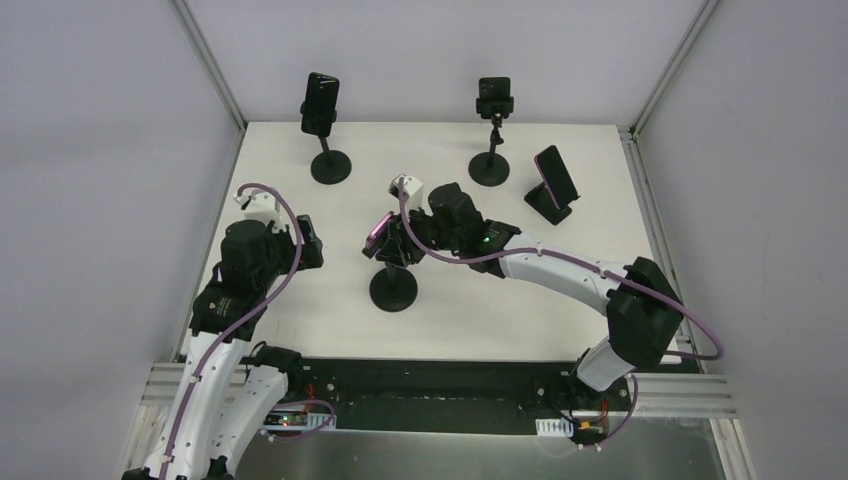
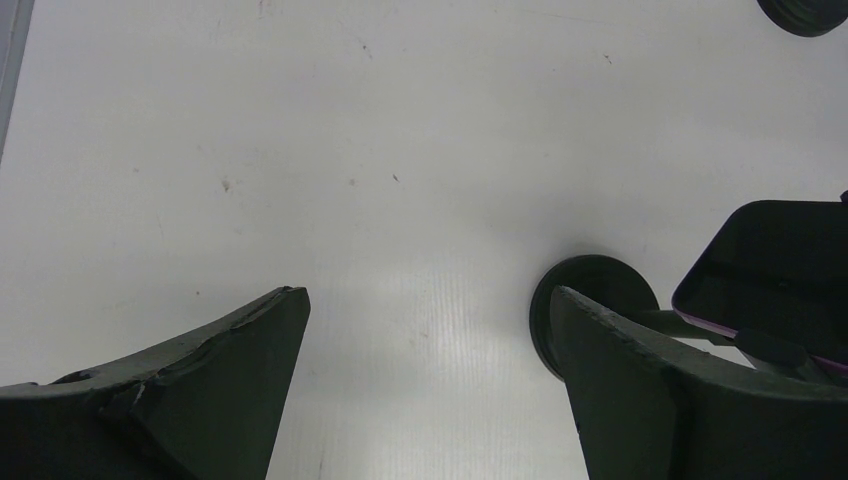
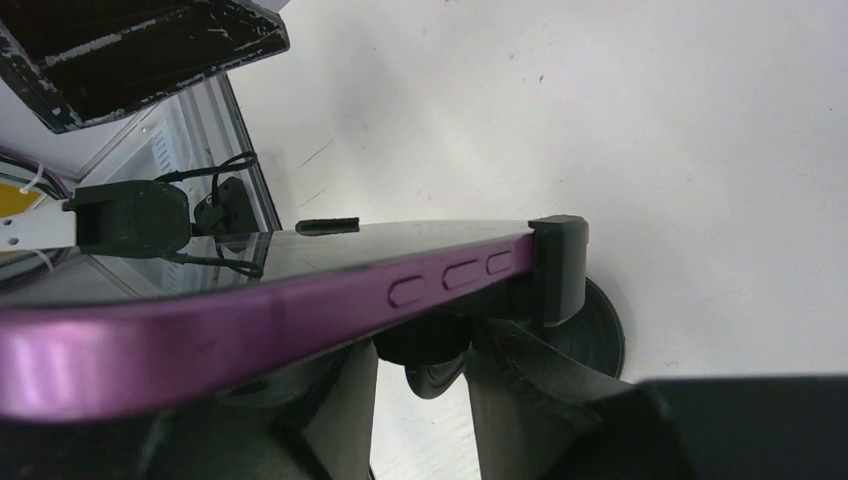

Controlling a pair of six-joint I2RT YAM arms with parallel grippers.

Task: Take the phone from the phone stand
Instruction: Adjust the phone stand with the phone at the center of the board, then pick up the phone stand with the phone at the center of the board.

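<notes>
A phone in a purple case lies tilted in the clamp of a black phone stand at the table's middle. My right gripper reaches under it. In the right wrist view the phone runs across the frame with its end in the stand's clamp, and the right gripper is partly open around the stand's black knob just below the phone. My left gripper hangs open to the left of the stand. Its view shows the left gripper over bare table, with the phone and stand base at right.
At the back, a dark phone sits on a round-base stand, and another on a second stand. A third phone leans on a low desk stand at the right. White walls enclose the table.
</notes>
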